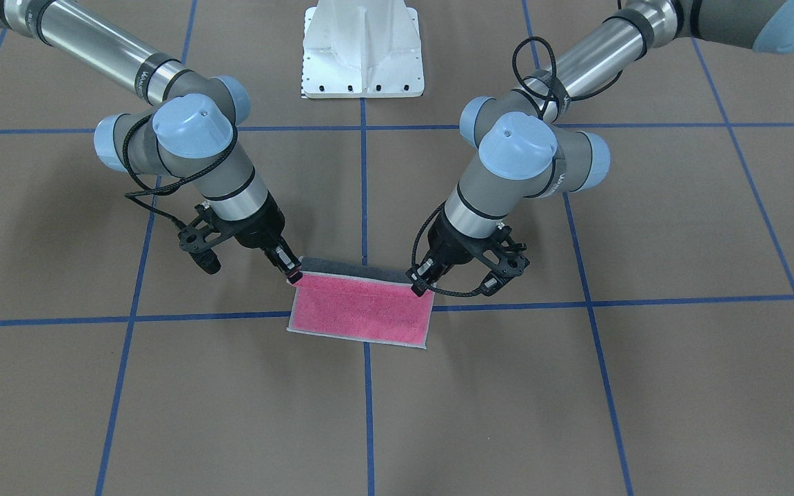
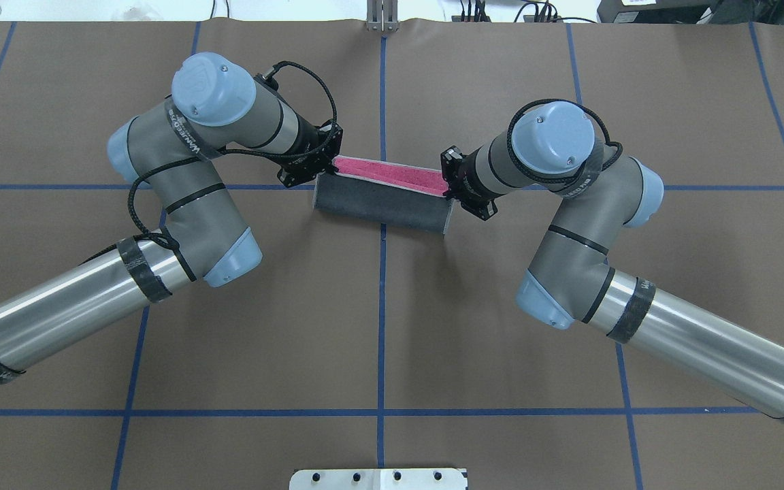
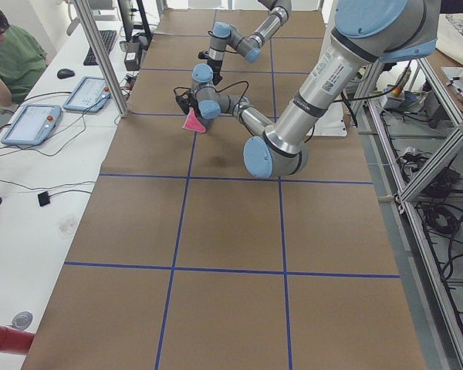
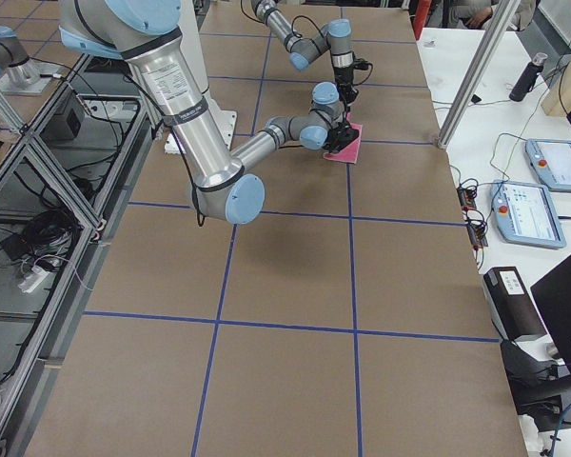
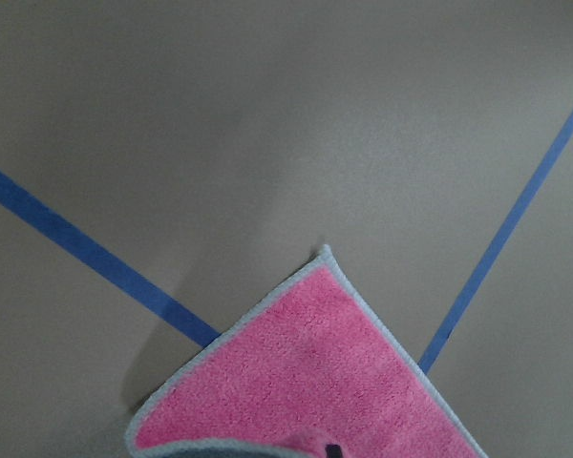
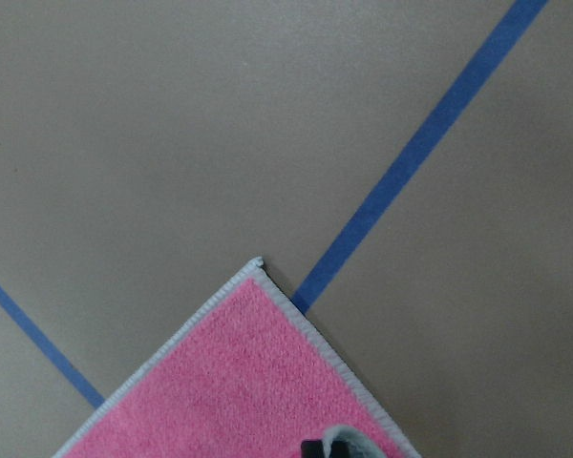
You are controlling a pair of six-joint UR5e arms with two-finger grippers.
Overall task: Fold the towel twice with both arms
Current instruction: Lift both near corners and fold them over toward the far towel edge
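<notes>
Towel [image 1: 361,313]: small square cloth near the middle of the counter [image 1: 576,399], lying over a crossing of blue tape lines [image 1: 367,413]. The part away from the robot lies flat, pink face up. The part toward the robot is raised off the counter, and in the overhead view its dark grey face shows as a band sloping up to the held edge.

Left tool [image 1: 422,284]: fingers clamped on one corner of the raised edge.

Right tool [image 1: 292,271]: fingers clamped on the other corner of the same edge, which runs fairly straight between the two tools.

Step in hand, by judgement: first of two folds, partly done. The raised edge is not yet laid on the far edge.

Next move calls for: both tools carrying the edge away from the robot at matched pace and height. They lower it until the borders meet at the far corners seen in both wrist views, then release together. Uneven travel would likely skew the fold.
</notes>
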